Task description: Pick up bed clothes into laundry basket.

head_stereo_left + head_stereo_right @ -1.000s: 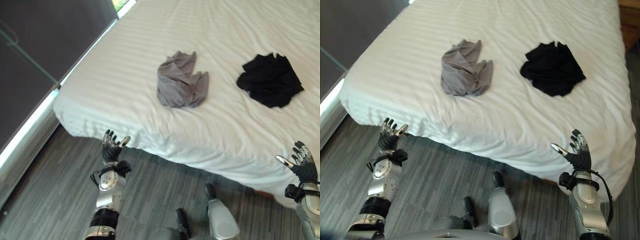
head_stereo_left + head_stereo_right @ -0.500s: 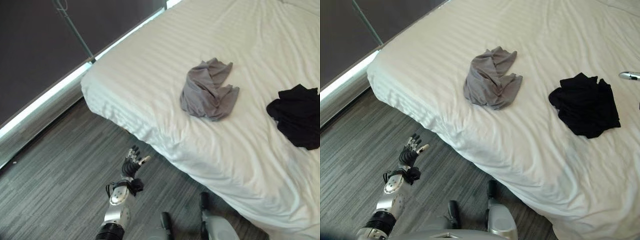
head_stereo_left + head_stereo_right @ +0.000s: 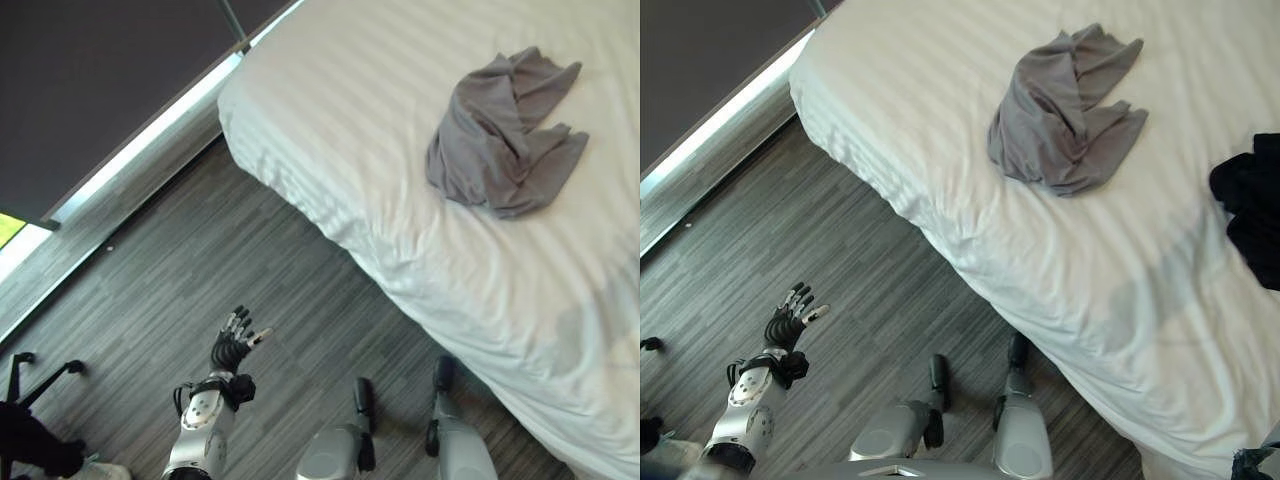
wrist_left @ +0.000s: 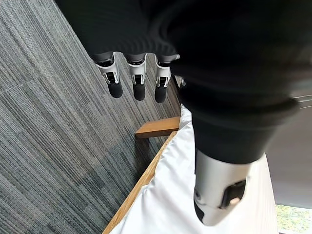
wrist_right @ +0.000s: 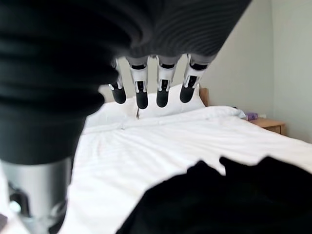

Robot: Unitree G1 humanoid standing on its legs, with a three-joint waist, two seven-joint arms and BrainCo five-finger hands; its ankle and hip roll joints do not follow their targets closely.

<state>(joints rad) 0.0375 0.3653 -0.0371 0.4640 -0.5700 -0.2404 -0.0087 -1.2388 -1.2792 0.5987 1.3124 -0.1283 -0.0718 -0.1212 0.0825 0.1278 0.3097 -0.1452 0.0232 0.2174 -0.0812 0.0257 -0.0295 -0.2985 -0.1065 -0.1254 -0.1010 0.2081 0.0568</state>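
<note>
Left eye view: one crumpled grey garment (image 3: 503, 130) lies on the white striped bed (image 3: 330, 90), far beyond the fingertips of the left hand (image 3: 232, 348), which hangs over grey plank floor (image 3: 150, 290) with fingers loosely spread, holding nothing.

Right eye view: one black garment (image 3: 1252, 205) lies beside the grey one.

Left wrist view: straight fingers (image 4: 138, 80) point at a wooden bed frame (image 4: 153, 129).

Right wrist view: the right hand (image 5: 146, 80) has relaxed fingers, empty; the soft black cloth lies just under the fingertips.
</note>
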